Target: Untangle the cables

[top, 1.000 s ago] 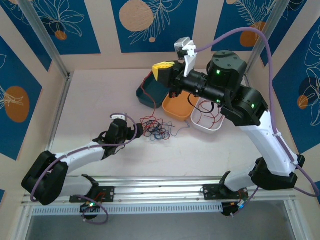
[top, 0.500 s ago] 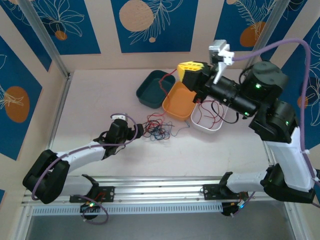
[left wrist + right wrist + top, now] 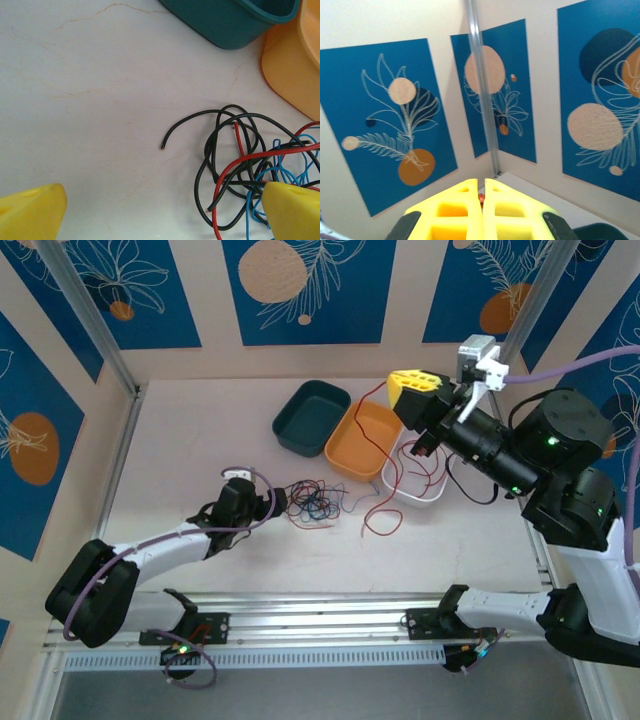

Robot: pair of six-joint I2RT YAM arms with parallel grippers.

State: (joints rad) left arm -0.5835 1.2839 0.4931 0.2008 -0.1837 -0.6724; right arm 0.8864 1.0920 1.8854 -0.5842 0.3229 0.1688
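1. Grip of the right gripper (image 3: pixel 418 390), upper right of the overhead frame: pinched shut on one red wire (image 3: pixel 366 528), a speck of red between the closed yellow pads (image 3: pixel 455 220) in its wrist view.
2. Left gripper (image 3: pixel 278 502), left of centre: spread wide, holding nothing, parked just beside the cables (image 3: pixel 315 503). Black, red and blue loops knotted at the lower right of its wrist view.
3. Red wire: hangs from the pinch past the orange bin (image 3: pixel 350 455) and white bin (image 3: pixel 415 498), tail resting on the table (image 3: pixel 200 440) near the bundle.
4. Step in hand, as a judgement: drawing one strand free. Next, probably: carry it clear and release, watching for snags.
5. Against a second ago: now sits well right of its earlier spot above the teal bin (image 3: pixel 310 415), with the red tail dragged out of the tangle.
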